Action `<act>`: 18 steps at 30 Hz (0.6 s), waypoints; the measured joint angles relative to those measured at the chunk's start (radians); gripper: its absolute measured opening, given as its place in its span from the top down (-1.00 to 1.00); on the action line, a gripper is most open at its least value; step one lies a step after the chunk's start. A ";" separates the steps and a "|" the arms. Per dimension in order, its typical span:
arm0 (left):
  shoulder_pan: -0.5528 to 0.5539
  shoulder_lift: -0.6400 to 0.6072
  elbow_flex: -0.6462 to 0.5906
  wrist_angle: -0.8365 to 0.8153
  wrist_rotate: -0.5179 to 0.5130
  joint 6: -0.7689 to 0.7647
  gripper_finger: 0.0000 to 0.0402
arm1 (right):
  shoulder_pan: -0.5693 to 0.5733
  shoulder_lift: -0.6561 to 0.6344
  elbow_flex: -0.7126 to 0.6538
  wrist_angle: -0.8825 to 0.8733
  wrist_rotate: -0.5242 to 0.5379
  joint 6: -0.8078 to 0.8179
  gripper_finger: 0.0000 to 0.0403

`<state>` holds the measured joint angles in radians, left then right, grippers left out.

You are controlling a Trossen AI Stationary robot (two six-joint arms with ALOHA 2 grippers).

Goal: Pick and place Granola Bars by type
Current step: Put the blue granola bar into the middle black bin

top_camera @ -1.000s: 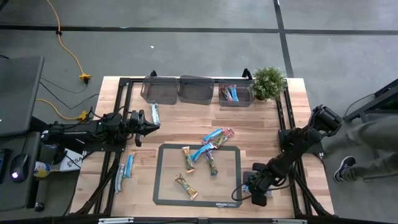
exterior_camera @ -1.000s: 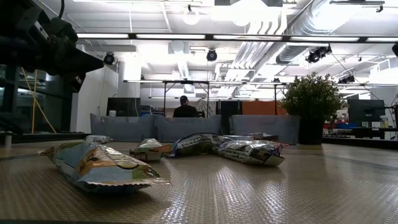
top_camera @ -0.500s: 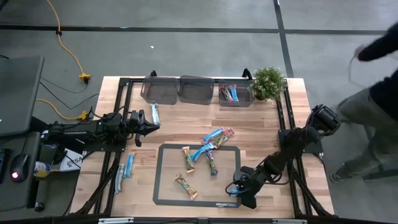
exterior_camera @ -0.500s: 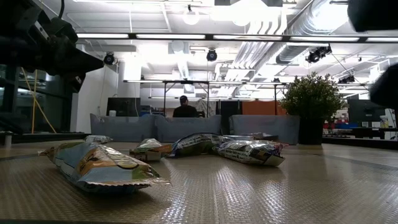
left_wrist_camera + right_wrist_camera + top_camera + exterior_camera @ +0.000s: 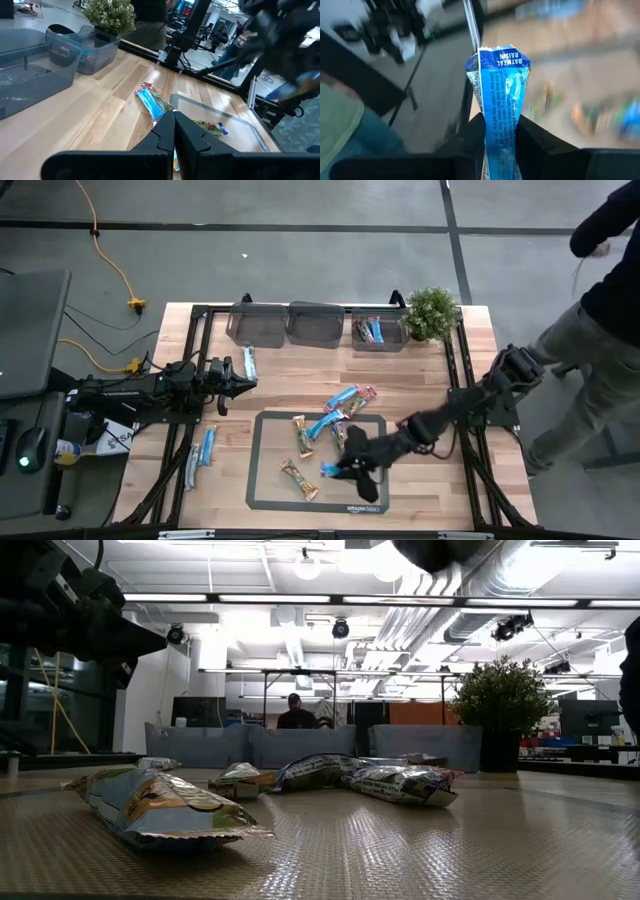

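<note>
My right gripper (image 5: 342, 468) hangs over the near right part of the dark mat (image 5: 265, 490), shut on a bright blue granola bar (image 5: 500, 85) marked OATMEAL RAISIN. Several other bars lie flat on and beside the mat, among them a tan one (image 5: 300, 435) and a blue one (image 5: 340, 398). More bars lie near the left edge (image 5: 207, 445), and one lies beside my left gripper (image 5: 250, 361). That left gripper (image 5: 248, 385) is shut and holds nothing at the table's left. The right-hand bin (image 5: 378, 330) holds some bars. My right gripper pinches the blue bar between its two fingers (image 5: 535, 140), on the long side edges of its lower stretch (image 5: 501, 132). The fingers lie along the bar. Its crimped end (image 5: 499, 52) sticks out ahead of the fingertips. The bar is lifted clear above the mat.
Three clear grey bins (image 5: 255, 325) stand along the far edge, with a potted plant (image 5: 432, 312) at their right. A person (image 5: 600, 320) stands just off the table's right side. Black rails run along the table's left and right edges.
My right gripper has swung from the table's near right corner toward the left edge and has risen, so that it now hangs over the mat. It has tipped up and rolled on the way. The blue bar went along in its fingers. The person at the right has shifted.
</note>
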<state>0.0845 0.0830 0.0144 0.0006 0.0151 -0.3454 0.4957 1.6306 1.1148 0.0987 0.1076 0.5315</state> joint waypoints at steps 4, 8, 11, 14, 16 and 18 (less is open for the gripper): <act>0.000 0.000 0.000 0.000 0.000 0.000 1.00 | -0.062 0.000 0.143 -0.009 0.002 -0.139 0.61; 0.000 0.000 0.000 0.000 0.000 0.000 1.00 | -0.118 -0.001 0.276 -0.012 0.003 -0.265 0.61; 0.000 0.000 0.000 0.000 0.000 0.000 1.00 | -0.158 -0.001 0.369 -0.035 0.004 -0.343 0.61; 0.000 0.000 0.000 0.000 0.000 0.000 1.00 | -0.197 -0.002 0.457 -0.082 0.003 -0.401 0.61; 0.000 0.000 0.000 0.000 0.000 0.000 1.00 | -0.222 -0.002 0.506 -0.098 0.004 -0.432 0.61; 0.000 0.000 0.000 0.000 0.000 0.000 1.00 | -0.243 -0.002 0.551 -0.103 0.004 -0.472 0.61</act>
<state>0.0849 0.0830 0.0147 0.0002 0.0151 -0.3454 0.2530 1.6287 1.6653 -0.0041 0.1115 0.0590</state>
